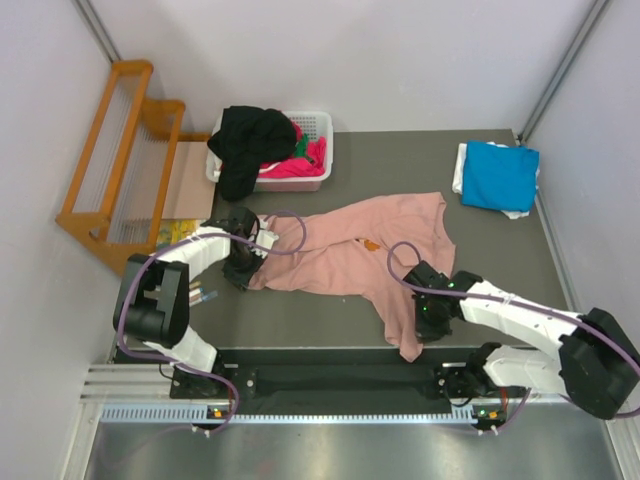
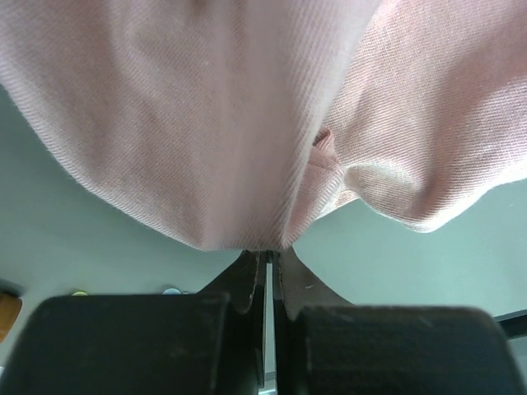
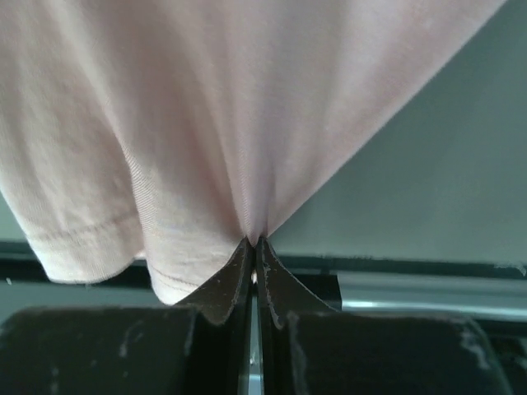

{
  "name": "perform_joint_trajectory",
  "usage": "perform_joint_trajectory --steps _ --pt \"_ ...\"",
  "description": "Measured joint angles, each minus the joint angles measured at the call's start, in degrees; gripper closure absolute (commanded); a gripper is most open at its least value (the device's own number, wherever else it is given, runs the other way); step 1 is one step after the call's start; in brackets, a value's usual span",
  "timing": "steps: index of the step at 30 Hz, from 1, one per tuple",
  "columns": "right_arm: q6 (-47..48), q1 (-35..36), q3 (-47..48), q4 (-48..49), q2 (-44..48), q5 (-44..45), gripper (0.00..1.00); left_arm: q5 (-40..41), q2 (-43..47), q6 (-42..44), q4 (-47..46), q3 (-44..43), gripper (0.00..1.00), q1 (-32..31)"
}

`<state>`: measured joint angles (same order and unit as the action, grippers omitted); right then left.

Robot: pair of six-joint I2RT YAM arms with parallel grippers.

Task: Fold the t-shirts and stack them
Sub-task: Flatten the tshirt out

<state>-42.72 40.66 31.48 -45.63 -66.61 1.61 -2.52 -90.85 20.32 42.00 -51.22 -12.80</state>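
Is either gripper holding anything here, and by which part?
Both are shut on the pink shirt: the left gripper pinches its left end, the right gripper a fold at its near right part, by a hem.

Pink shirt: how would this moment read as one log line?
left gripper: shut on pink shirt | right gripper: shut on pink shirt | blue shirt: folded, far right

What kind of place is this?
Probably a robotics lab cell: plain white walls, a grey table with an aluminium rail along its near edge, and a white basket of shirts.
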Motion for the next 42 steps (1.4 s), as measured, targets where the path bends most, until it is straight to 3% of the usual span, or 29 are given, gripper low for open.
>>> perform_joint_trajectory --steps 9,18,21,22,24,25,26,28,30,31,36,42 --pt "-12.20 13.79 1.27 -13.11 13.05 0.72 1.00 -0.24 6.78 4.00 5.75 0.00 1.00 0.02" --pt "-21.53 21.86 4.96 -23.58 15.50 2.05 1.00 -2.54 19.96 10.91 23.65 -3.21 1.00 0.02" --pt "-22.88 22.21 5.75 -25.00 15.41 2.05 0.62 -3.48 21.88 12.50 28.24 -4.11 0.95 0.02" --pt "-23.19 22.25 5.86 -25.33 15.30 2.01 0.45 -3.89 22.38 12.94 29.33 -4.13 0.92 0.02" --pt "-23.76 22.34 6.47 -26.08 14.62 2.03 0.29 -4.59 22.75 13.92 31.06 -4.13 0.71 0.02" --pt "-23.69 22.38 7.08 -26.45 14.08 2.21 0.17 -5.01 22.77 14.34 31.56 -4.15 0.62 0.02" --pt "-23.67 22.43 8.37 -26.93 13.35 2.54 0.11 -5.35 22.77 14.43 32.02 -4.15 0.45 0.02" --pt "-23.50 22.45 11.80 -27.43 11.89 3.78 0.02 -5.68 22.77 15.17 32.79 -4.28 0.30 0.02" --pt "-22.77 22.25 16.39 -27.71 10.03 5.53 0.01 -5.84 22.77 15.56 33.51 -4.98 0.16 0.02" --pt "-22.14 21.99 18.36 -27.71 9.11 6.29 0.01 -5.84 22.77 15.76 33.75 -5.70 0.14 0.02" --pt "-16.13 16.83 28.39 -24.52 3.13 10.58 0.02 -5.64 22.34 15.76 34.34 -10.54 0.11 0.02" --pt "-9.66 6.32 27.65 -14.78 -1.66 11.63 0.04 -7.15 18.62 12.41 33.44 -13.09 0.11 0.02"
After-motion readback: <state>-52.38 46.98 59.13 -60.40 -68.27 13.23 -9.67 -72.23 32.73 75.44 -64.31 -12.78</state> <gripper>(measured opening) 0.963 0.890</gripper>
